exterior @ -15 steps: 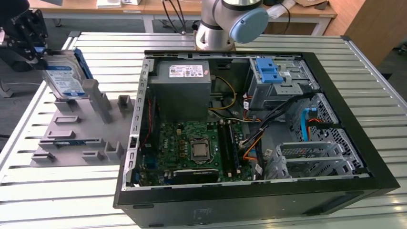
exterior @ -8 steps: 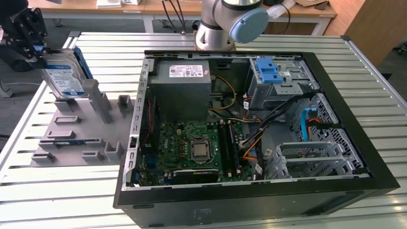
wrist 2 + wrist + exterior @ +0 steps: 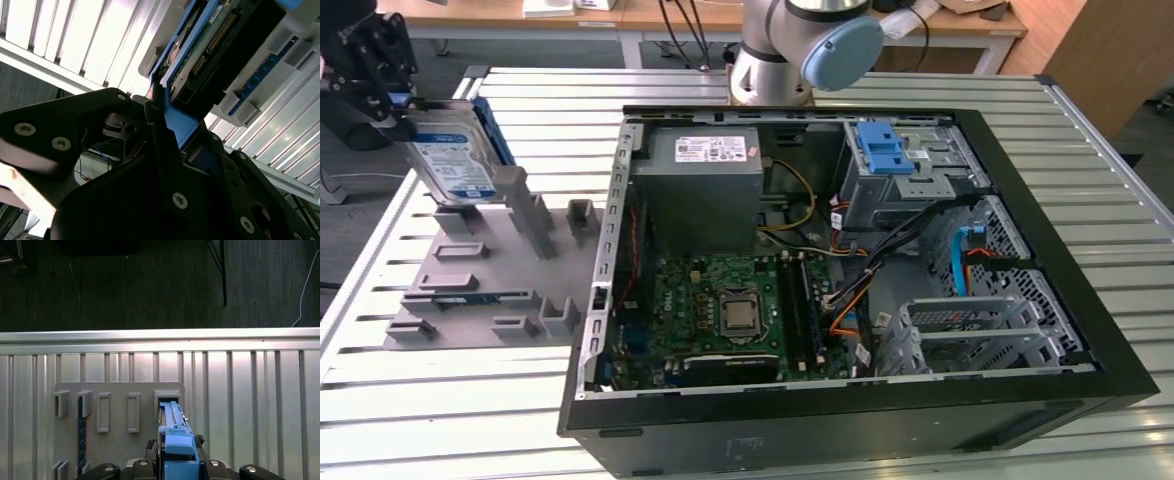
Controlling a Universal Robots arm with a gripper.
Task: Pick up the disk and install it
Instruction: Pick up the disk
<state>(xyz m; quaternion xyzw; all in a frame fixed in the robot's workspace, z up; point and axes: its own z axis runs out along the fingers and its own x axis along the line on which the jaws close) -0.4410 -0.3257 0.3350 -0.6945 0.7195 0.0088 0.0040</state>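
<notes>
Exterior view: I read the end effector [image 3: 403, 105] as closed on the top edge of the disk [image 3: 454, 160], which stands on edge at the grey fixture [image 3: 480, 290] on the slatted surface [image 3: 454, 420], beside the open computer case [image 3: 1067, 330]. Second wrist view: the fingers [image 3: 160, 145] clamp the blue rail frame [image 3: 177, 125]; I judge the disk rigid, dense and shock-sensitive, best held by its frame edges and not by the circuit board [image 3: 200, 55]. First wrist view: the disk [image 3: 172, 420] sits over a fixture slot [image 3: 167, 396].
</notes>
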